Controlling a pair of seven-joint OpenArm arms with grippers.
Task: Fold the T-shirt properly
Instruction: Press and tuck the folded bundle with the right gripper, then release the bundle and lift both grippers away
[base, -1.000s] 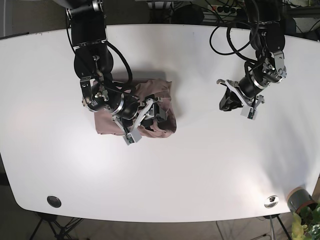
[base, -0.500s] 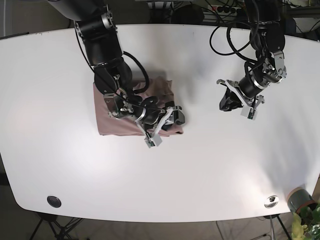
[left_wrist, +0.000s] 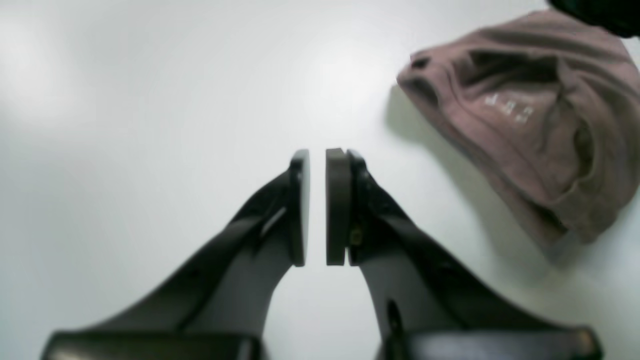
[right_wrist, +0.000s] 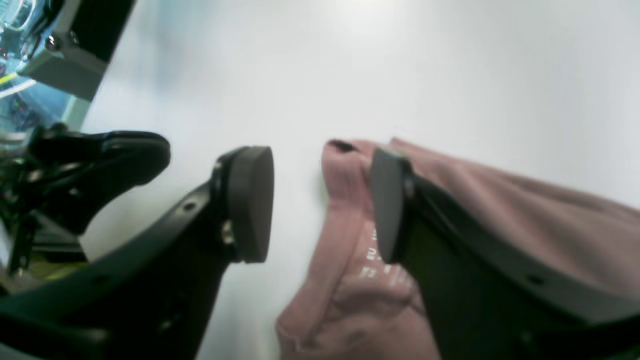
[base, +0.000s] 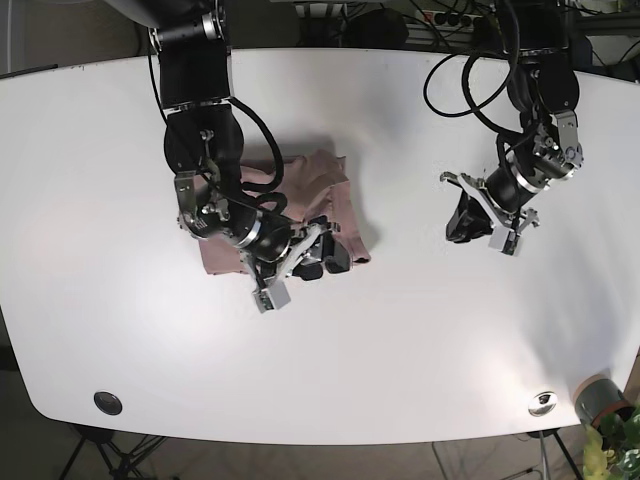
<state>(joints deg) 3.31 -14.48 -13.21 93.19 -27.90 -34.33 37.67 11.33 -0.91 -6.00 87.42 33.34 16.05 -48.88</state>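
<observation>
Two black arms reach down over the broad white oval table (base: 420, 340), one at each side of the base view. Left of centre, the right gripper (base: 300, 268) hangs over the near-right corner of the crumpled dusty-pink cotton T-shirt (base: 330, 190), which lies bunched in a rough heap well in from every table edge. From the right wrist view its round dark pads (right_wrist: 250, 200) stand well apart, with a fold of the cloth rising between them; neither pad is pressed onto the fabric, so nothing is held. Wide bare tabletop spreads in front of the shirt and on toward the middle. Farther right, well apart from the shirt, the left gripper (base: 478, 222) hovers over bare table, its flat pads (left_wrist: 338, 205) drawn almost together with only a thin slit between and nothing in it. Beyond the table's near-right rim stands a small grey pot (base: 596, 398) with green leaves.
</observation>
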